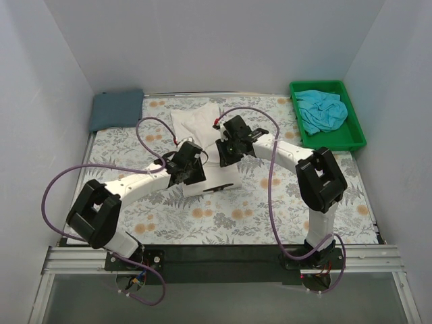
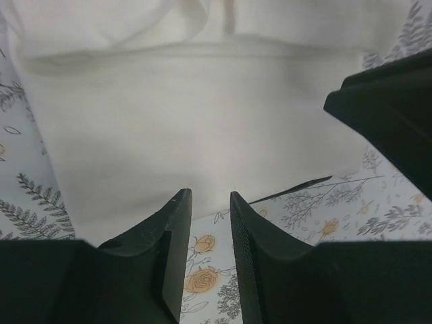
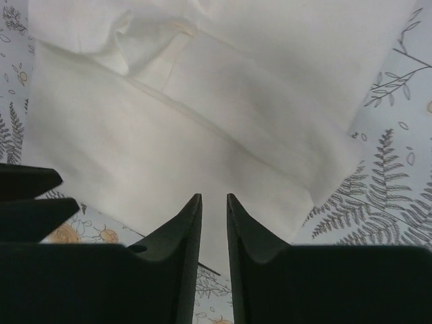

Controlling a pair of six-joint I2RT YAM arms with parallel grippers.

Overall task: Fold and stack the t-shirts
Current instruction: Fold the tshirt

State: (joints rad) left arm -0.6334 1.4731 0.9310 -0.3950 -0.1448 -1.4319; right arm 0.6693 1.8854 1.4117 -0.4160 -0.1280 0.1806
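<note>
Done: the blue-grey shirt (image 1: 116, 109) lies folded flat at the far left corner of the desk (image 1: 155, 226), which looks like the start of the stack.
In hand: the cream shirt (image 1: 196, 125) lies mid-desk under both arms, doubled over into a rough oblong with a loose, rumpled far end. It seems part-folded and is not yet on the stack.
Left to do: the turquoise shirt (image 1: 322, 111) sits crumpled in the green bin (image 1: 356, 138) at the far right, unfolded.
Left gripper (image 2: 209, 196): over the near edge of the cream shirt, jaws a narrow gap apart, nothing between them.
Right gripper (image 3: 213, 197): over the same shirt, jaws likewise a little apart, pinching no cloth.
Progress: by my reckoning roughly a third through, with the second shirt partway.
Surface: a pale cloth (image 1: 250, 216) printed with orange flowers and grey ferns covers the desk.
Room: plain white walls (image 1: 216, 40) close in on three sides.
</note>
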